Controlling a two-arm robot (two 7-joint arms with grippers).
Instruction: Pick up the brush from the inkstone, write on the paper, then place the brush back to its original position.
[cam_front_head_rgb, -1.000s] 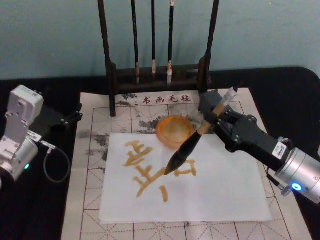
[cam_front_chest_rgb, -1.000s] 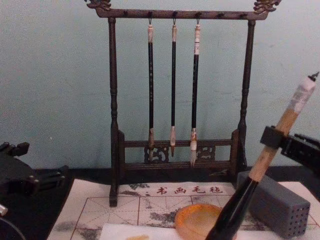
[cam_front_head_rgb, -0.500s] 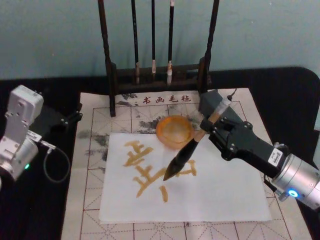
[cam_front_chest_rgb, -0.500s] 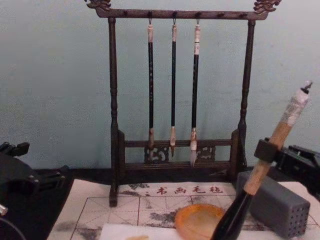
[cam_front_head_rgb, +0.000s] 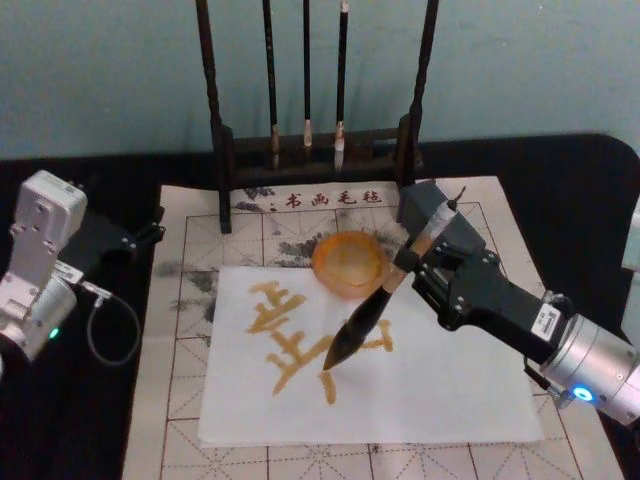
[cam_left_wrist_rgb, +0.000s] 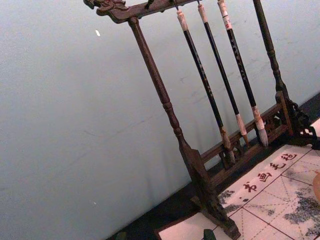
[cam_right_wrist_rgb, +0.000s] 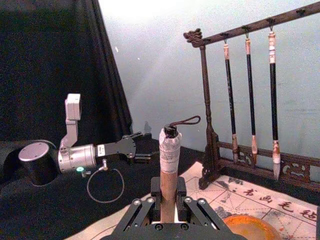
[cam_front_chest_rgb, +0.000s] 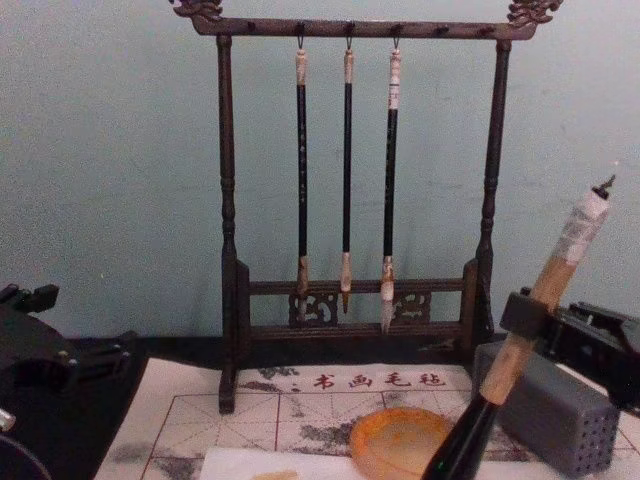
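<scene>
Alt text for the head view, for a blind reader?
The right claw holds the thick tan-handled calligraphy brush tilted, dark tip on the plain white paper sheet beside amber strokes, near the round orange dish. The left claw rests at the left.

In front of me a dark wooden rack (cam_front_chest_rgb: 227, 200) stands upright at the far edge of a cream felt mat (cam_front_head_rgb: 180, 400) with red grid lines and red characters. Three thin black-handled brushes (cam_front_chest_rgb: 346, 170) hang from its top bar, tips down. A grey block (cam_front_chest_rgb: 550, 420) with small holes lies on the mat, to my right. The tabletop (cam_front_head_rgb: 560, 170) is black, the wall (cam_front_chest_rgb: 110, 150) pale teal.
</scene>
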